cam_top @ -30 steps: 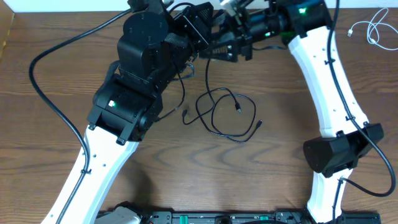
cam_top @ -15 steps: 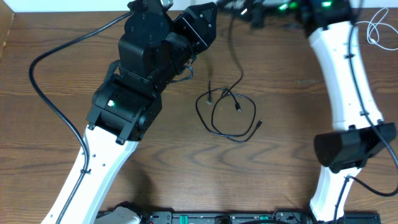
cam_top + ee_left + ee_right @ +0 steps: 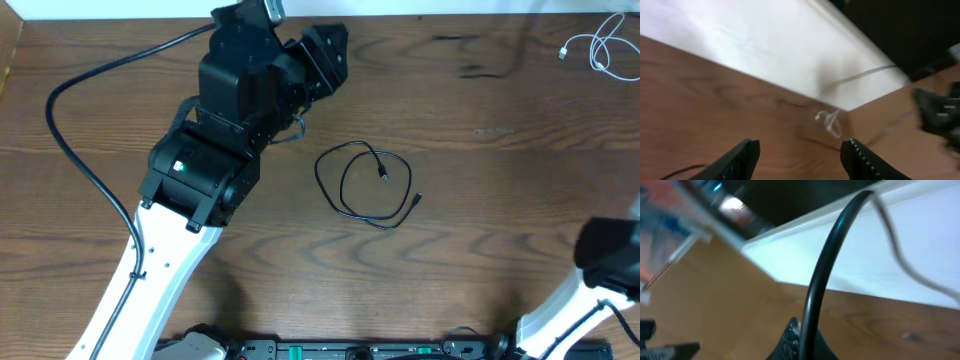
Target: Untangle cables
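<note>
Ahead of the left claw [image 3: 801,146], bare table [image 3: 715,105] lies open between its spread fingers [image 3: 742,160], up to the white surface [image 3: 755,45] beyond. 1 white cable [image 3: 830,122] lies ahead, slightly right; a blurred dark shape [image 3: 940,117] blocks the far right. Back from this claw, the black cable loop [image 3: 365,185] lies well apart. A black cord [image 3: 821,265] rises from the pinched right claw [image 3: 792,335], crossing its front.

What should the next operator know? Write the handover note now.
Left gripper: open, empty, above the table.
Right gripper: shut on a black cable.
Looped cable: black, mid-table, alone.
White cable: far right corner, apart.
Done: the three cables appear separated.
Left: lay the black cable down clear of the others; uncoil the looped cable.
</note>
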Tool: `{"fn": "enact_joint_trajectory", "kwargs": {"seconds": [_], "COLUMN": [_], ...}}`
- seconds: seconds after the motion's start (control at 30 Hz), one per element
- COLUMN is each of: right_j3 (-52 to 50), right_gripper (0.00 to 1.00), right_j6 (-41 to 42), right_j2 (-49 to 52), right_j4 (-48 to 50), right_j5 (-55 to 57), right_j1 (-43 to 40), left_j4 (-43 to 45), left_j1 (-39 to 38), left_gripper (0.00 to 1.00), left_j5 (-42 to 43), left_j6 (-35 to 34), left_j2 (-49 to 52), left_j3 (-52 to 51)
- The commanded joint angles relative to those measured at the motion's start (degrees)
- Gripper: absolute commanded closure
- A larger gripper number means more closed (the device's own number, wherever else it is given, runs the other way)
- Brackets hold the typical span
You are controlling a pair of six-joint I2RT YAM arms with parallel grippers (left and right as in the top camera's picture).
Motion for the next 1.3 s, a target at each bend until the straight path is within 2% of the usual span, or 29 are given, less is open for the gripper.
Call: {"fn": "enact_joint_trajectory", "kwargs": {"seconds": [0.0,0.23,0.3,0.47,0.73,0.93,0.97,1.0,1.03,1.07,1.13,1.27], "right_j3": [0.3,0.3,0.3,0.3,0.3,0.3,0.3,0.3,0.3,0.3,0.3,0.4], "right_gripper": [0.99,0.99,0.99,0.99,0.99,0.98,0.89,0.60,0.07,0.01,0.01,0.01], "right_j6": [-1.1,-4.2,-4.2,-4.9,-7.2,-7.1,-7.1,-7.0,-6.1,-4.8,-2.0,-1.6], "right_j2": [-1.7,-1.7,-1.4,0.7,7.3,12.7,13.7,14.6,15.3,16.0,17.0,16.7], "right_j4": [-6.8,-17.6,-18.9,-17.1,-5.4,-7.1,-8.2,-9.1,-10.2,-11.1,-12.7,-15.2], "right_j5": [4.7,26.4,38.3,54.5,59.0,58.9,58.9,58.9,58.9,58.9,58.0,52.6], "right_j1": [-5.8,-14.6,-16.4,-17.8,-18.4,-18.4,-18.3,-18.2,-18.1,-18.1,-18.2,-18.2], "left_j4": [-3.1,-6.2,-6.6,-8.6,-9.9,-10.0,-10.0,-9.9,-9.9,-9.9,-10.0,-10.4], "left_j1": [0.0,0.0,0.0,0.0,0.0,0.0,0.0,0.0,0.0,0.0,0.0,-0.1], "left_gripper": [0.43,0.43,0.43,0.43,0.43,0.43,0.43,0.43,0.43,0.43,0.43,0.43], "left_j5": [-0.8,-1.0,-1.0,-1.0,-1.0,-1.0,-1.0,-1.0,-1.0,-1.0,-1.0,-0.7], "left_j6": [7.1,10.4,10.4,10.4,10.3,10.3,10.3,10.3,10.3,10.3,10.3,10.4], "left_j2": [-0.7,-0.5,-0.5,-0.4,-0.2,0.4,0.5,0.6,0.7,0.8,1.1,2.1], "left_j3": [0.5,0.5,0.5,0.5,0.4,0.4,0.4,0.4,0.4,0.4,0.4,0.4]}}
